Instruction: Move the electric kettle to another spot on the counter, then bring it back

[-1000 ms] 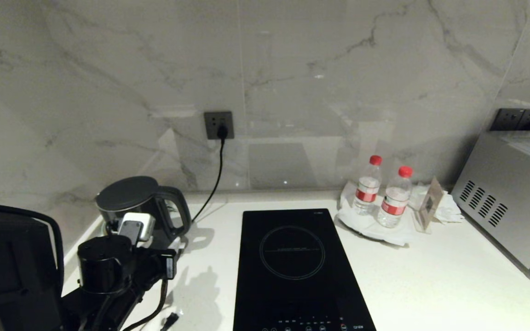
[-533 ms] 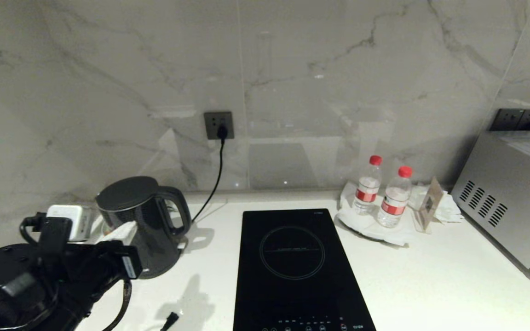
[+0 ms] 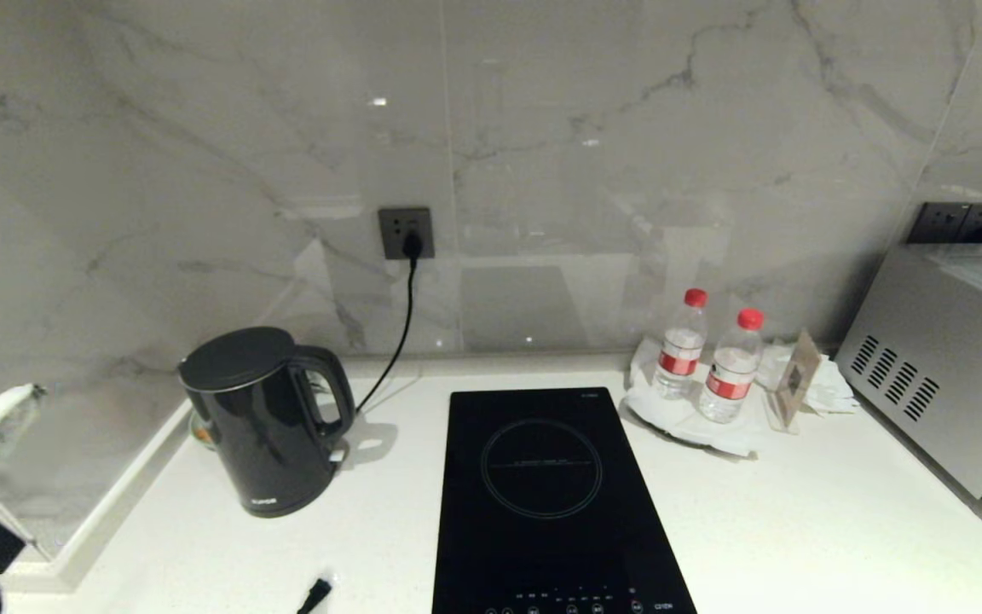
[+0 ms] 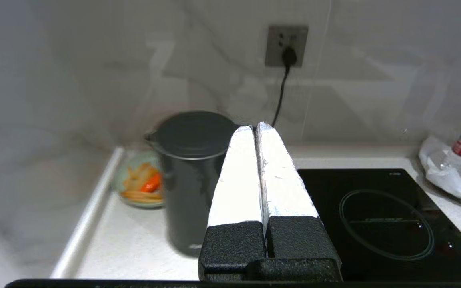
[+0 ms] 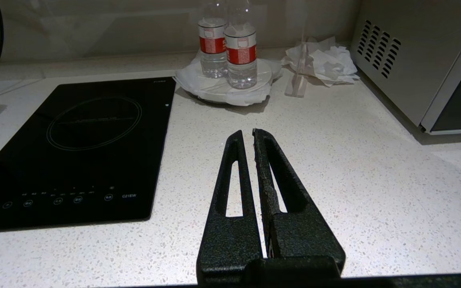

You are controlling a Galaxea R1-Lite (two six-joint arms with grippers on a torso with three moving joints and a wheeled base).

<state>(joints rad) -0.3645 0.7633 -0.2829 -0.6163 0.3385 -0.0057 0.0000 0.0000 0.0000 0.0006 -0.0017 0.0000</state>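
Observation:
The electric kettle [image 3: 265,418], a tall glossy black jug with a loop handle and a flat lid, stands upright at the back left of the white counter [image 3: 798,529]. Nothing holds it. My left gripper [image 3: 22,396] shows only at the far left edge of the head view, well clear of the kettle. In the left wrist view its white-taped fingers [image 4: 256,127] are pressed together and empty, with the kettle [image 4: 190,180] beyond and beside them. My right gripper [image 5: 245,134] hovers shut and empty over bare counter [image 5: 374,180].
A black induction hob [image 3: 542,503] lies mid-counter. Two red-capped water bottles [image 3: 708,358] on a white cloth and a silver oven [image 3: 943,358] stand to its right. A cord runs from the wall socket [image 3: 406,232]. A dish of food [image 4: 140,186] sits behind the kettle; a small black plug [image 3: 314,594] lies near the front.
My left arm has pulled away from the kettle to the left and up, leaving most of the head view. The kettle has stayed where it was.

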